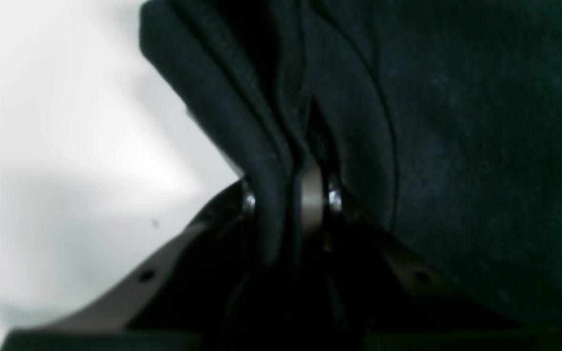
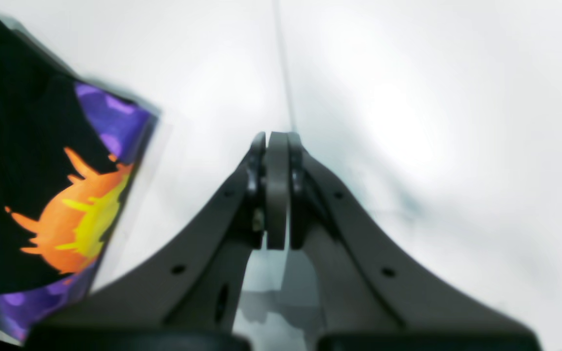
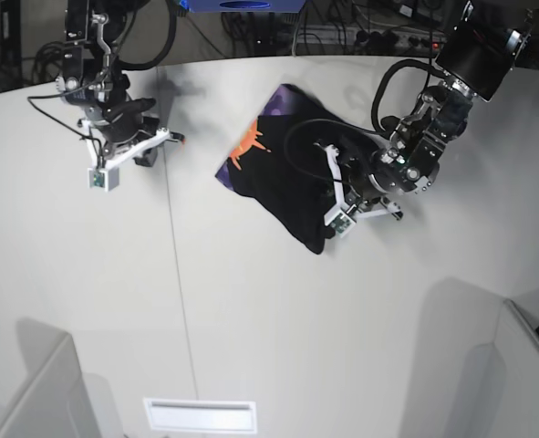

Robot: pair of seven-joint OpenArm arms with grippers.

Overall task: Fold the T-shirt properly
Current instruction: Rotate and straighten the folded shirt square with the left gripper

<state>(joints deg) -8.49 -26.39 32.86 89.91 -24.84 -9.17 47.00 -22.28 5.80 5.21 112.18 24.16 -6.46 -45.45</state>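
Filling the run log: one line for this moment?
task: fold T-shirt | left gripper: shut on T-shirt edge | right gripper: shut, empty, off the shirt | shirt: partly folded, graphic showing

Black T-shirt (image 3: pixel 283 187) — purple and orange print, perhaps yellow-streaked — on white table (image 3: pixel 251 319).

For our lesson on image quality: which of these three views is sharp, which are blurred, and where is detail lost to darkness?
Base view: sharp, evenly lit, soft shadows on the table. Right wrist view: blurred, the T-shirt print smeared. Left wrist view: soft, the black cloth nearly featureless and dark around the left hand.
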